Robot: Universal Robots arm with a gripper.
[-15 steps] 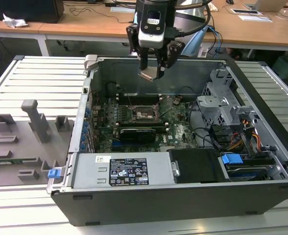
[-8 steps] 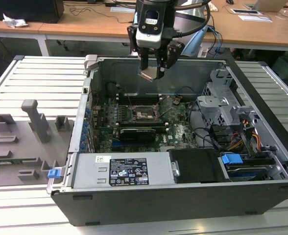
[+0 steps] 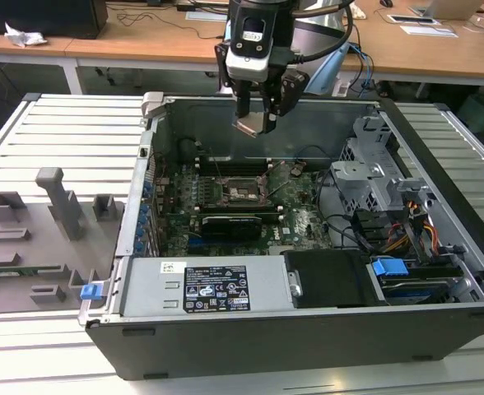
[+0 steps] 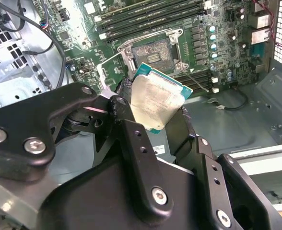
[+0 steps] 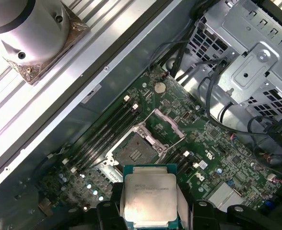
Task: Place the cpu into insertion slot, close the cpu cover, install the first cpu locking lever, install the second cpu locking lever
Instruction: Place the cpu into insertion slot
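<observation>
Gripper clamped on the cpu, its etched print too small to read, above the computer case, insertion slot bare, cpu cover flipped open, printed label on the power supply

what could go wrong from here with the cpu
1. The gripper pinches the cpu by its edges above the board; a slip could drop it onto the open insertion slot.
2. The cpu looks tilted in the second wrist view, so it may meet the slot skewed.
3. The cpu cover stands open beside the slot and might be clipped on the way down.
</observation>
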